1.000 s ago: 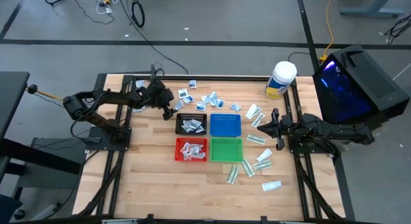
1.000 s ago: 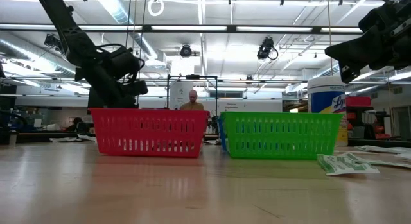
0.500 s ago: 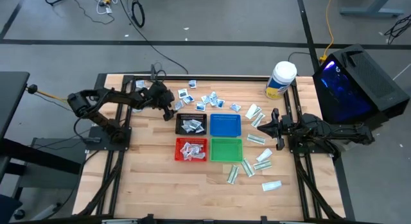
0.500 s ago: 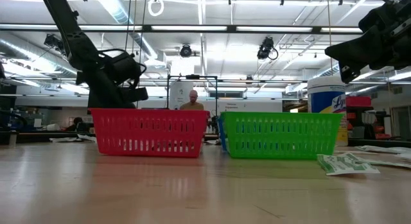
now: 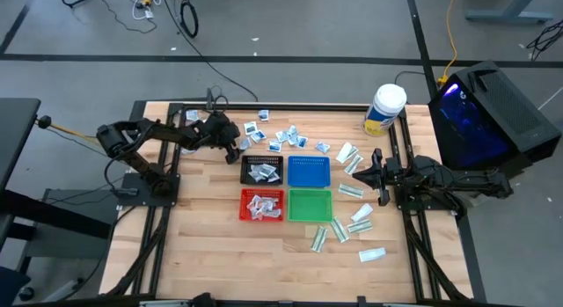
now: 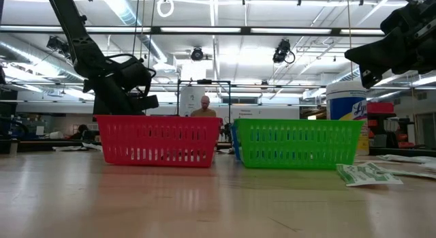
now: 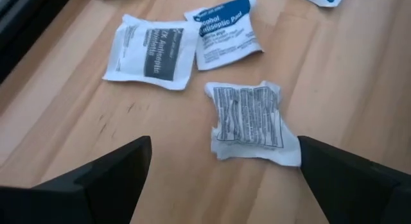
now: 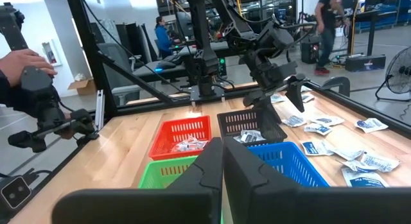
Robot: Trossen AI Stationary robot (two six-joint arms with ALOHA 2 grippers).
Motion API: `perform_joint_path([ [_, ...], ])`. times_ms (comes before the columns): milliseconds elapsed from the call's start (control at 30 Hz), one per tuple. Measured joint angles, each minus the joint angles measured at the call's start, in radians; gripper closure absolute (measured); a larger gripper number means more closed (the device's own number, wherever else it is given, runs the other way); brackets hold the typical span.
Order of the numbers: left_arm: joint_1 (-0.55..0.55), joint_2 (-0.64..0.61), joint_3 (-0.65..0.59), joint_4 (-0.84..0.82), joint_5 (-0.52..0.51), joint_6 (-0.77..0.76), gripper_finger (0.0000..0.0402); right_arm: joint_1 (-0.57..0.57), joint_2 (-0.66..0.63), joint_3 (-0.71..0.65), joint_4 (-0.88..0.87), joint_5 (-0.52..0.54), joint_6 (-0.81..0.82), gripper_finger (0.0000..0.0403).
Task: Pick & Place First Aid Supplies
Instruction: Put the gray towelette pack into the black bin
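The left gripper [image 5: 236,145] has come down a little over the last second, toward the loose white packets on the wooden surface [image 5: 211,245]. Its fingers [image 7: 96,179] are spread wide and hold nothing. In the left wrist view, a crumpled square packet with grey print [image 7: 249,121] lies flat right between the two fingers. Two more square packets [image 7: 151,51] lie just past it, one with blue print [image 7: 225,33], and those two overlap at one edge.

This looks like the arm lining up over the crumpled packet so it can come down and pinch it. The packet is thin and flat, so the fingers may need to press close to the wood to catch an edge.

The right gripper [image 5: 370,169] has not moved. It waits beside the blue tray [image 5: 309,171], on the side where the big white jar [image 5: 384,110] stands. Its fingers [image 8: 205,166] are pressed tight together with nothing between them.

The black tray and the red tray [image 5: 262,205] each have some packets inside. The blue tray and the green tray [image 5: 310,205] look bare. Many square packets [image 5: 290,135] are scattered just beyond the black and blue trays. Long green-and-white packets [image 5: 352,191] lie near the green tray, on the right arm's side. So a lot of sorting is left to do.
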Motion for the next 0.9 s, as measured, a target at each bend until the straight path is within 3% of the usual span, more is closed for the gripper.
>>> perform_joint_path([
  [533, -0.018, 0.004, 0.0, 0.014, -0.022, 0.007, 0.0012, 0.0, 0.0, 0.0, 0.0, 0.0, 0.0, 0.0385],
  [900, -0.018, 0.004, 0.0, 0.013, -0.036, -0.001, 0.0058, 0.0, 0.0, 0.0, 0.0, 0.0, 0.0, 0.0385],
])
